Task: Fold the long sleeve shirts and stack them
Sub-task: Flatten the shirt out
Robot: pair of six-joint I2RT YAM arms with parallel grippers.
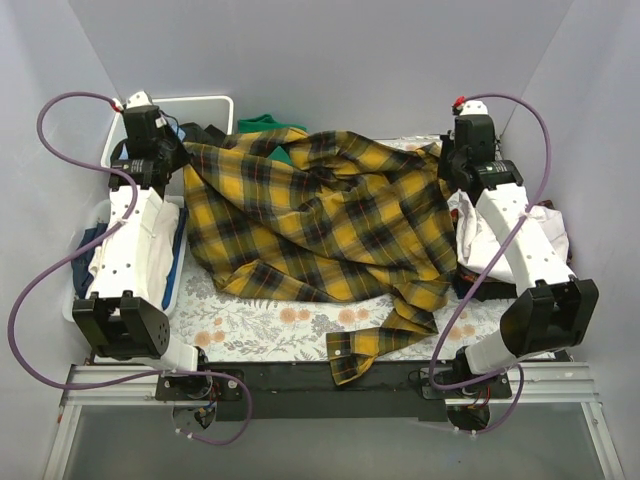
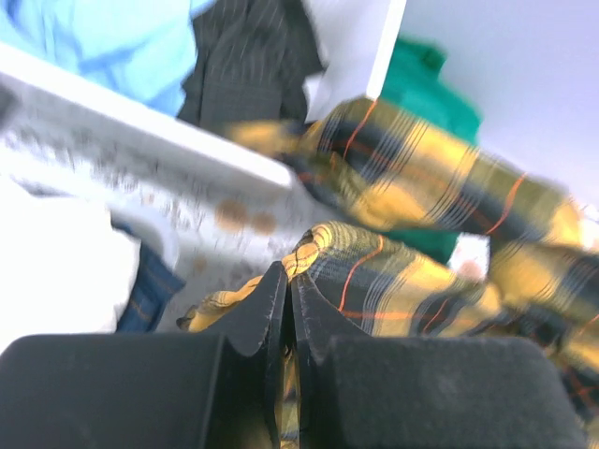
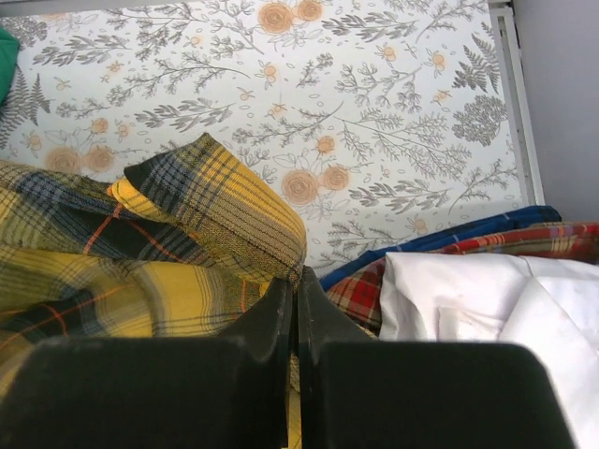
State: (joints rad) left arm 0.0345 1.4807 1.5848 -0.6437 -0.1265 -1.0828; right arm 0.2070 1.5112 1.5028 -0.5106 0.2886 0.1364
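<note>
The yellow-and-black plaid long sleeve shirt [image 1: 320,225] lies crumpled across the floral table cover, one cuff [image 1: 350,358] hanging at the near edge. My left gripper [image 1: 188,160] is shut on the shirt's far left edge; in the left wrist view, plaid cloth [image 2: 393,281] is pinched between the closed jaws [image 2: 288,273]. My right gripper [image 1: 447,165] is shut on the far right edge, and plaid fabric [image 3: 187,224] bunches at its tips [image 3: 297,276]. A white long sleeve shirt [image 3: 487,299] lies folded at the right, partly under my right arm [image 1: 555,228].
A white bin [image 1: 205,104] at the back left holds light blue [image 2: 112,47] and dark striped [image 2: 248,56] clothes. A green T-shirt [image 1: 265,125] lies behind the plaid shirt. Red plaid cloth [image 3: 370,285] and a blue edge [image 3: 449,238] lie under the white shirt. Grey walls enclose the table.
</note>
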